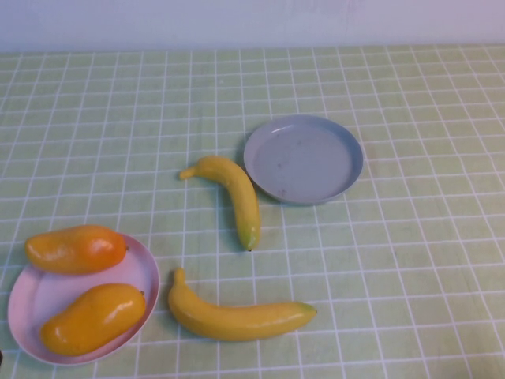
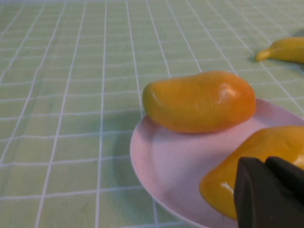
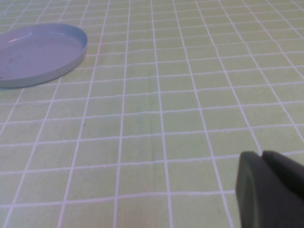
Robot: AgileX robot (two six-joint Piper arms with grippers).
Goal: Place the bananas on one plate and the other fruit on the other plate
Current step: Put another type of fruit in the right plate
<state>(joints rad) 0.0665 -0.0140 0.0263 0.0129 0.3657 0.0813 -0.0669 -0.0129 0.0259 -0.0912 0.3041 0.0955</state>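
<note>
From above, both mangoes (image 1: 76,249) sit on my near-left pink plate (image 1: 31,300); two bananas (image 1: 237,316) lie on the worktop, the grey-blue plate (image 1: 304,159) empty beyond. My left jaws (image 2: 268,190) hover over a mango, my right jaws (image 3: 270,187) over bare worktop; both are shut and empty. Bananas look stiff and slippery: grip mid-length.

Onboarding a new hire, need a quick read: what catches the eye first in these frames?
Two glossy orange-yellow mangoes already on the pink plate at near left. Two bananas lie loose on the green checked cloth, one almost touching the empty grey-blue plate at centre. The left gripper hovers by the mangoes, the right gripper over bare cloth.
</note>
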